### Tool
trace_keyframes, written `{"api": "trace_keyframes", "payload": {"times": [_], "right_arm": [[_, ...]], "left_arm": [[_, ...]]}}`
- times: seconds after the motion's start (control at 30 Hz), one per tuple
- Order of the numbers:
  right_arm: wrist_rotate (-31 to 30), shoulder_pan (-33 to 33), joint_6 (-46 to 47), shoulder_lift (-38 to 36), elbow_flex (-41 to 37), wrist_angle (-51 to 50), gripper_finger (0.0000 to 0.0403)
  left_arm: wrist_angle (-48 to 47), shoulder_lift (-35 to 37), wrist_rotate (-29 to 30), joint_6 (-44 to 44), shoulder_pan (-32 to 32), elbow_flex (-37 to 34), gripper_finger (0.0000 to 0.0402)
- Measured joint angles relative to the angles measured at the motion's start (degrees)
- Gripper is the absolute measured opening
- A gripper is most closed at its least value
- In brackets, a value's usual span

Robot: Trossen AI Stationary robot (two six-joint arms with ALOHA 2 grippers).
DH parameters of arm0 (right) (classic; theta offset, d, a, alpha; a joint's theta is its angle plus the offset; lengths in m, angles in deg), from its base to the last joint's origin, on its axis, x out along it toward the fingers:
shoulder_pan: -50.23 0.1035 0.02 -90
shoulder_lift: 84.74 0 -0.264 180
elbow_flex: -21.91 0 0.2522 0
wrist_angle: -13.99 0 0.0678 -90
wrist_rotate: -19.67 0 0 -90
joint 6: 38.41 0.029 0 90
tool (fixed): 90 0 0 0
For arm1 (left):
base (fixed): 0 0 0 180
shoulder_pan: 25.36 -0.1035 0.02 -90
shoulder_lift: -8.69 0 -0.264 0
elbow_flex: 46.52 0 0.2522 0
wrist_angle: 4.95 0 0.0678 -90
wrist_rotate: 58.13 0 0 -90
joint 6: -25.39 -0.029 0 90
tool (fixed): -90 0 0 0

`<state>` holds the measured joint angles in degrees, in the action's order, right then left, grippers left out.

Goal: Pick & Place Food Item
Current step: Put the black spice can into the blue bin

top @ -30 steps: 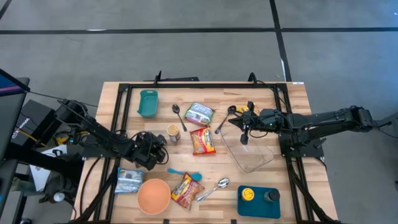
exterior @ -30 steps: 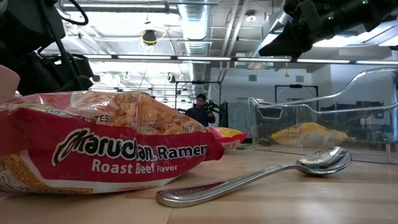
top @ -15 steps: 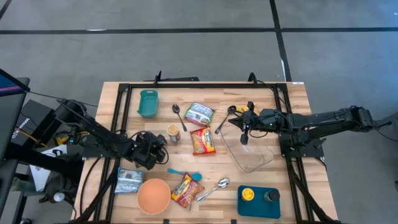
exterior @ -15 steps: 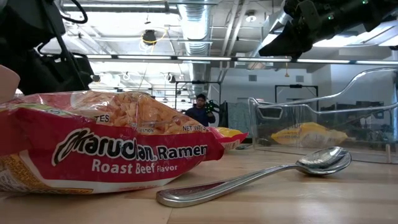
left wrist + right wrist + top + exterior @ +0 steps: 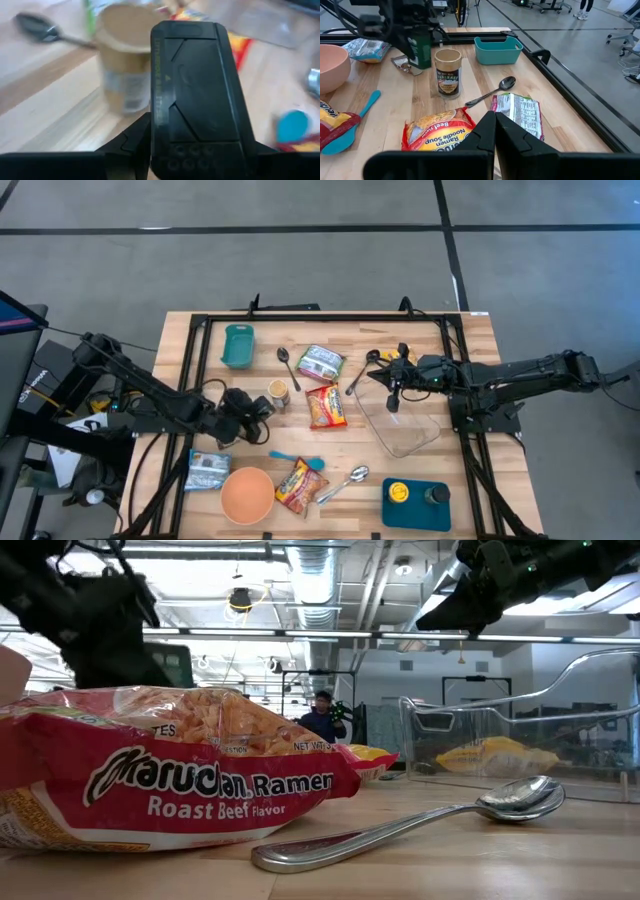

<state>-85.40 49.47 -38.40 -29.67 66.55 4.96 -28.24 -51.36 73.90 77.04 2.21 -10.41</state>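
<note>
Six food packets (image 5: pixel 327 408), perhaps four spoons (image 5: pixel 344 482), one bowl (image 5: pixel 246 494)

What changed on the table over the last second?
The left arm's elbow swung up and back, and its pincer edged toward the small can, holding a green packet. The right pincer stayed shut over the clear container; nothing else moved.
</note>
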Motion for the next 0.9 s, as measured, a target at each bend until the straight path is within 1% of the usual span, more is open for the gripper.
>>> {"api": "trace_keyframes", "payload": {"times": [0.13, 0.3, 0.43, 0.57, 0.73, 0.9], "right_arm": [[0.0, 0.0, 0.0, 0.0, 0.0, 0.0, 0.0001], [0.0, 0.0, 0.8, 0.0, 0.0, 0.0, 0.0001], [0.0, 0.0, 2.2, 0.0, 0.0, 0.0, 0.0001], [0.0, 0.0, 2.7, 0.0, 0.0, 0.0, 0.0001], [0.0, 0.0, 3.0, 0.0, 0.0, 0.0, 0.0001], [0.0, 0.0, 3.0, 0.0, 0.0, 0.0, 0.0001]], "left_arm": [[6.0, 2.4, -0.2, -9.8, 0.0, 0.0, 0.0132], [17.2, 3.6, 0.0, -22.3, 0.0, 0.0, 0.0132], [25.6, 3.6, -0.1, -30.5, -0.8, 0.0, 0.0131], [30.5, 3.6, -0.7, -35.9, -3.3, 0.0, 0.0131], [35.3, 3.6, -5.8, -40.4, -7.6, 0.1, 0.0131], [36.1, 3.5, -10.1, -42.9, -11.0, 1.9, 0.0131]]}}
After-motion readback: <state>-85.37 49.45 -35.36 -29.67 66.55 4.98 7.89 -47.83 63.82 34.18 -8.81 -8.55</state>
